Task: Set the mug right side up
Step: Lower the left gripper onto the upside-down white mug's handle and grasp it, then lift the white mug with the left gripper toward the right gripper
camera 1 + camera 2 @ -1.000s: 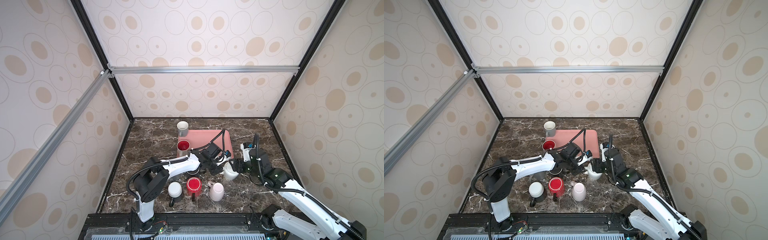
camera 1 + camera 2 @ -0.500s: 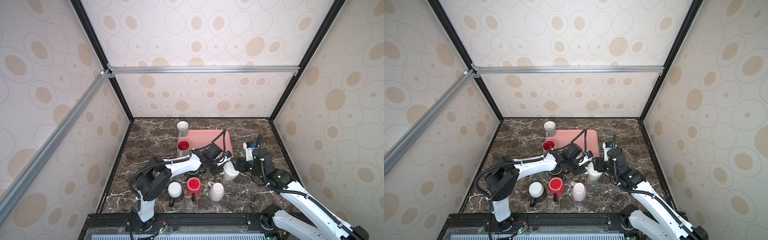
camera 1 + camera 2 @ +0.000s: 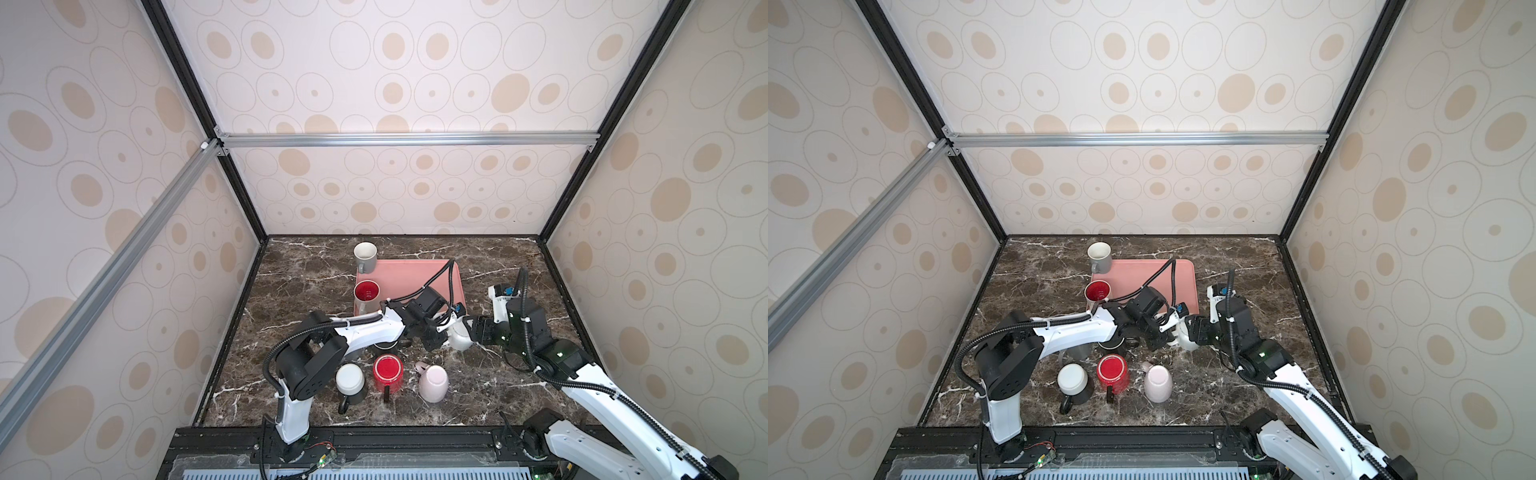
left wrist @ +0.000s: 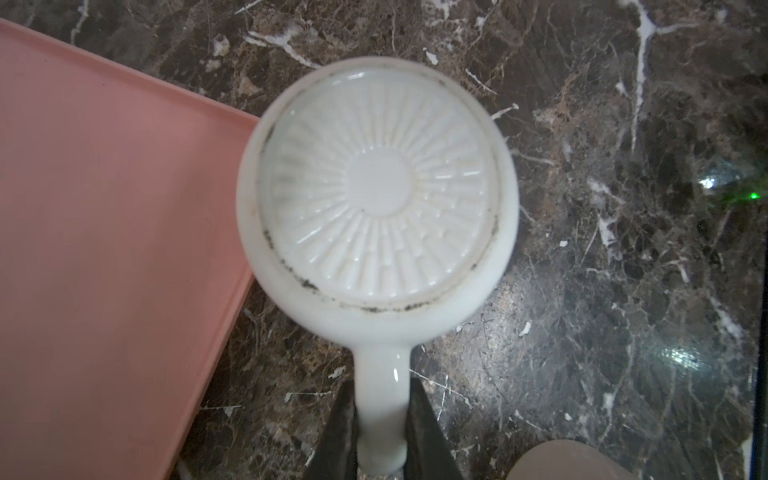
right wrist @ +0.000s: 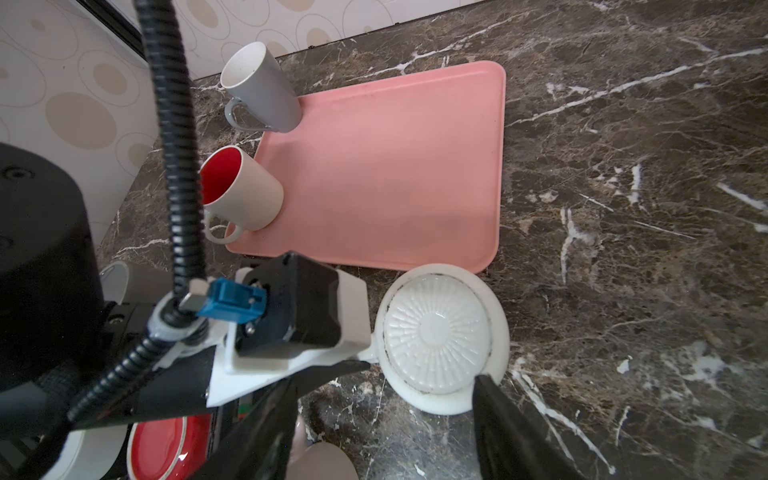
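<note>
No lettering, number or brand is legible anywhere. The white mug (image 4: 378,187) shows only moulded ribs underneath.

The left arm (image 3: 365,330) is showing white shells and black round joints, with its foot standing at about seven o'clock in both top views. A black ribbed cable (image 3: 448,282) is running to a blue plug (image 5: 232,299) beside the black camera block (image 5: 291,316) on a white wrist bracket (image 5: 353,316). The right arm (image 3: 590,382), its foot at about five o'clock, is wearing the same colours, and a green light (image 3: 560,354) is glowing on its black housing. The left gripper (image 4: 380,395) and the right gripper (image 5: 384,380) are both carrying flat black fingers (image 4: 424,432).
</note>
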